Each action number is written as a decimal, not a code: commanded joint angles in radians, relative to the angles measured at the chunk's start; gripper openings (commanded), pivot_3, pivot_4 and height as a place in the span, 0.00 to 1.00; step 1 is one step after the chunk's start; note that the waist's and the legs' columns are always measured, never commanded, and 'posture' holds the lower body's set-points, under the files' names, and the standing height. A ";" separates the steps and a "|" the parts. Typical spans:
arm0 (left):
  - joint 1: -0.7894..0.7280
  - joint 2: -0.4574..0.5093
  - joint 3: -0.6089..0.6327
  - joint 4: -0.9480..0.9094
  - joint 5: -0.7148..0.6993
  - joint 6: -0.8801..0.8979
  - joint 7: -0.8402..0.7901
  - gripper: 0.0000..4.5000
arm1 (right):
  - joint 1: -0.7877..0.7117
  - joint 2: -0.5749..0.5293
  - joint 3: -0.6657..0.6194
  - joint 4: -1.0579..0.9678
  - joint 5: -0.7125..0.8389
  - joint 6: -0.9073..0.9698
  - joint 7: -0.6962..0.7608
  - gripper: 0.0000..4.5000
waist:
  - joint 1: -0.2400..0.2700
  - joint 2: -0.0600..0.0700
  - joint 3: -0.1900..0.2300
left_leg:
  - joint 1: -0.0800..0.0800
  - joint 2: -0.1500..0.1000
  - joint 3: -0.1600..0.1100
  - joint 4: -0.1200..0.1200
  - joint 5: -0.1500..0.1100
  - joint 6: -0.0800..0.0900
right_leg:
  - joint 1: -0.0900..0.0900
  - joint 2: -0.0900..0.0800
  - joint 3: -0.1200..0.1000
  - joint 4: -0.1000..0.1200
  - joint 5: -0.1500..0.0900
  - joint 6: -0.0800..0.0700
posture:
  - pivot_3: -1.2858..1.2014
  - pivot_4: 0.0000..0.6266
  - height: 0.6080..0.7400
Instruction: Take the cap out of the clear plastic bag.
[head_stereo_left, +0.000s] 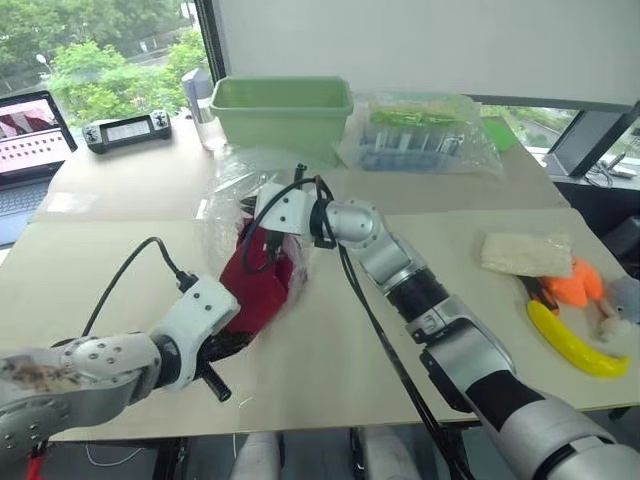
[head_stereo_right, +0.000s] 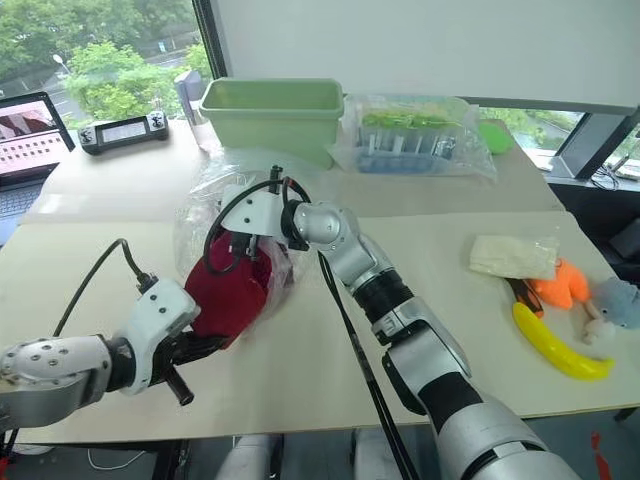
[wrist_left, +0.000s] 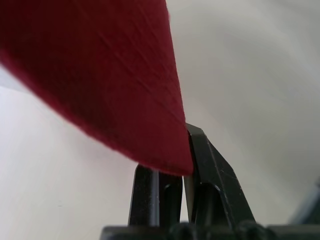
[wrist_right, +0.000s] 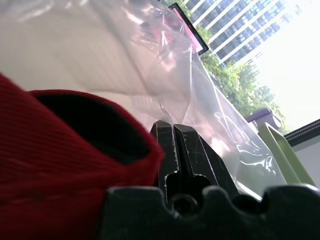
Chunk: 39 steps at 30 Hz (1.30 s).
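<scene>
Above the table (head_stereo_left: 330, 370), left fingers (wrist_left: 200, 165) pinch the cap's (head_stereo_left: 255, 280) edge.

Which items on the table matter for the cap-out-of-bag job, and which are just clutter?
In play:
- cap
- clear plastic bag
- left gripper, shut on the cap's edge
- right gripper, shut on the bag

Clutter:
- green bin
- banana
- orange plush toy
- controller
- laptop

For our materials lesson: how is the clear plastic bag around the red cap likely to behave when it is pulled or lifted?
The clear plastic bag is crinkled and draped over the cap, so it is probably floppy and will not hold a shape. Its glossy film looks thin, so likely light and slippery. The right gripper pinches a fold, which suggests it bunches easily.
</scene>
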 joint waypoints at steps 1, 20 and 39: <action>0.081 -0.031 0.316 -0.103 -0.151 0.038 -0.348 0.01 | -0.026 -0.010 -0.014 0.023 -0.007 -0.026 -0.021 0.00 | -0.007 0.000 0.000 | -0.001 0.000 0.000 0.000 0.000 0.000 | 0.000 0.000 0.000 0.000 0.000 0.001 | 0.52 0.24 1.00; -0.529 -0.167 0.477 0.610 -0.488 -0.426 0.061 0.01 | -0.054 -0.049 -0.020 0.124 -0.030 -0.079 -0.035 0.00 | -0.011 -0.002 0.000 | 0.006 0.004 -0.001 0.006 0.000 0.001 | 0.006 0.005 0.000 0.005 0.000 0.001 | 0.52 0.24 1.00; -0.438 -0.698 0.213 0.771 -0.287 -0.359 0.394 0.01 | 0.023 -0.062 -0.016 -0.028 -0.032 0.019 -0.012 0.00 | -0.008 -0.011 0.000 | 0.006 0.012 0.000 0.004 0.000 -0.001 | 0.002 0.013 0.003 0.012 0.006 -0.012 | 0.52 0.24 1.00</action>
